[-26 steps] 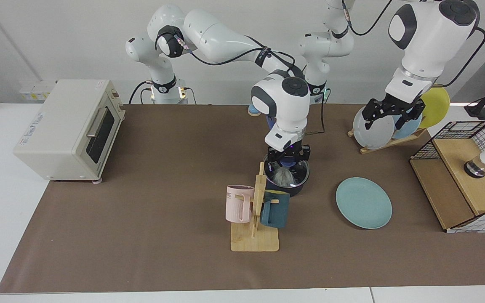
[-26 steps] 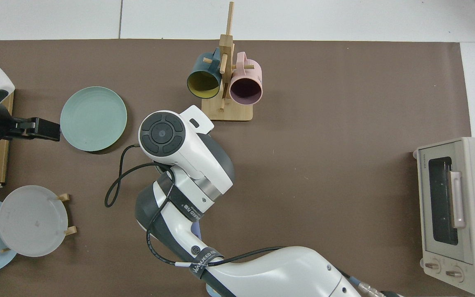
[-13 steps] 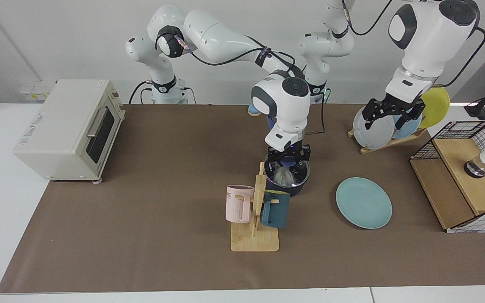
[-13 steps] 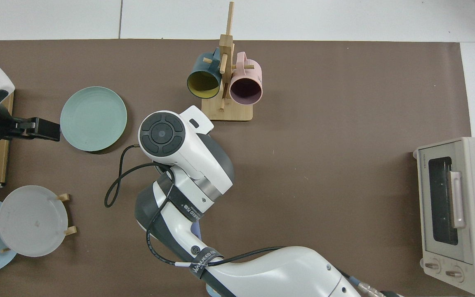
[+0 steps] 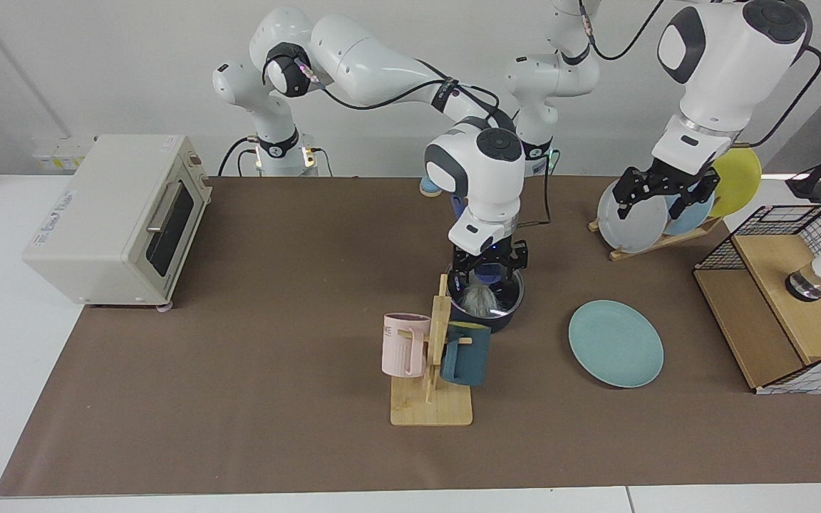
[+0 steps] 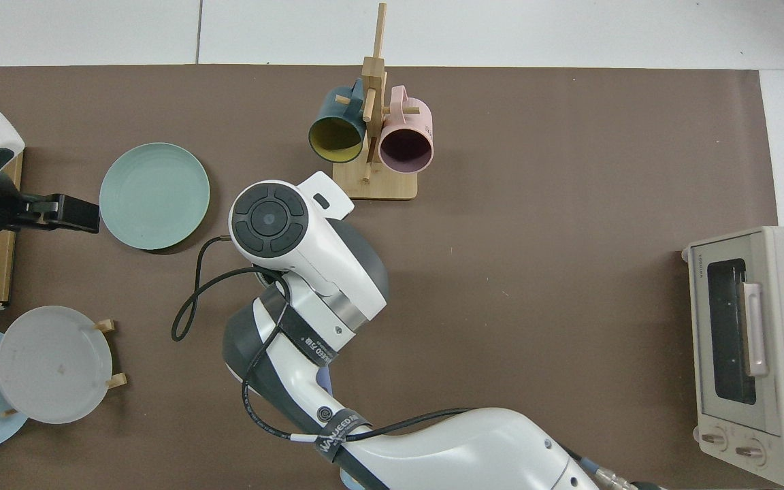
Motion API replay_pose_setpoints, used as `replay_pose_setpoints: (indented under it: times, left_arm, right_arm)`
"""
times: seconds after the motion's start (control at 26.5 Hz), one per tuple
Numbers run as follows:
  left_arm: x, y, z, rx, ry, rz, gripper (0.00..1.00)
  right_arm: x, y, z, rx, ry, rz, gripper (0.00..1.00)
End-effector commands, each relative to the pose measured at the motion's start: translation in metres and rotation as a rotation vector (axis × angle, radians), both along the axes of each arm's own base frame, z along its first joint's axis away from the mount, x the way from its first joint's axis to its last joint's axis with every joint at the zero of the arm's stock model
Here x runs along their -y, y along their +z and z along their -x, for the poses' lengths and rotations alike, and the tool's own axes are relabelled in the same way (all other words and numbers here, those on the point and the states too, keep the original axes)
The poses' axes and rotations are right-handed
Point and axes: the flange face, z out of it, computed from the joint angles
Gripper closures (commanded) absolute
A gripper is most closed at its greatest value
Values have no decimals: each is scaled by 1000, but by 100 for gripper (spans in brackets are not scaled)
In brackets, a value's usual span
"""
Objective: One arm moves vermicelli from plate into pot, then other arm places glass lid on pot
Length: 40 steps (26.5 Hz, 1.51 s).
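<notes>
The dark pot (image 5: pixel 490 318) stands mid-table behind the mug rack. The glass lid (image 5: pixel 507 293) lies on it, and the white vermicelli (image 5: pixel 480 299) shows through the glass inside the pot. My right gripper (image 5: pixel 489 265) hovers just over the lid, open, its fingers either side of the blue knob (image 5: pixel 486 273). The teal plate (image 5: pixel 616 343) (image 6: pixel 154 195) lies bare to the right of the pot in the facing view. My left gripper (image 5: pixel 660 194) hangs open in front of the plate rack, waiting. In the top view the right arm's hand (image 6: pixel 283 228) hides pot and lid.
A wooden mug rack (image 5: pixel 433 385) with a pink mug (image 5: pixel 403 345) and a dark teal mug (image 5: pixel 465 353) stands close in front of the pot. An upright plate rack (image 5: pixel 656 214), a wire-and-wood basket (image 5: pixel 788 299) and a toaster oven (image 5: pixel 118 217) sit around the brown mat.
My right gripper has lifted slightly off the lid's knob; the lid stays on the pot. The left arm has not moved.
</notes>
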Motion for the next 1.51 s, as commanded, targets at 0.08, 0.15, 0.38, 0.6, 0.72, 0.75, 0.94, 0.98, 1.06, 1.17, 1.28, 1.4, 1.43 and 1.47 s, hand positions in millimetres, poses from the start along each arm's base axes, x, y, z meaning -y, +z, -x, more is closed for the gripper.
replay_pose_setpoints:
  times: [0.08, 0.15, 0.38, 0.6, 0.72, 0.75, 0.94, 0.98, 1.06, 1.17, 1.28, 1.4, 1.43, 1.47]
  left_arm:
    - [0, 5, 2, -6, -13, -2, 0]
    - [0, 5, 2, -6, -13, -2, 0]
    - [1, 5, 2, -6, -14, -2, 0]
    - [1, 5, 2, -6, -14, -2, 0]
    - [1, 5, 2, -6, -14, -2, 0]
    - [1, 5, 2, -6, -14, -2, 0]
    - [1, 5, 2, -6, -14, -2, 0]
    - [1, 5, 2, -6, -14, -2, 0]
    - [-1, 5, 2, -6, -11, -2, 0]
    - [-2, 5, 2, -6, -17, -2, 0]
    - [-2, 5, 1, 1, -22, -1, 0]
    - [0, 5, 1, 1, -26, 2, 0]
    - [0, 6, 1, 3, -26, 2, 0]
    - [0, 6, 0, 7, -26, 4, 0]
  right_arm:
    - [25, 66, 8, -8, -30, -11, 0]
    - [44, 90, 7, -10, -49, 0, 0]
    - [110, 145, 12, -23, -99, 23, 0]
    - [187, 188, 35, -24, -118, 21, 0]
    - [217, 197, 50, -25, -143, 31, 0]
    - [228, 200, 54, -21, -152, 40, 0]
    - [299, 217, 74, -13, -154, 65, 0]
    - [313, 219, 76, -21, -150, 71, 0]
    - [336, 219, 76, -39, -139, 83, 0]
    - [365, 214, 71, -71, -154, 97, 0]
    - [393, 211, 63, -79, -147, 101, 0]
    - [427, 207, 54, -80, -109, 101, 0]
    - [437, 205, 51, -80, -103, 101, 0]
    - [444, 201, 47, -81, -101, 102, 0]
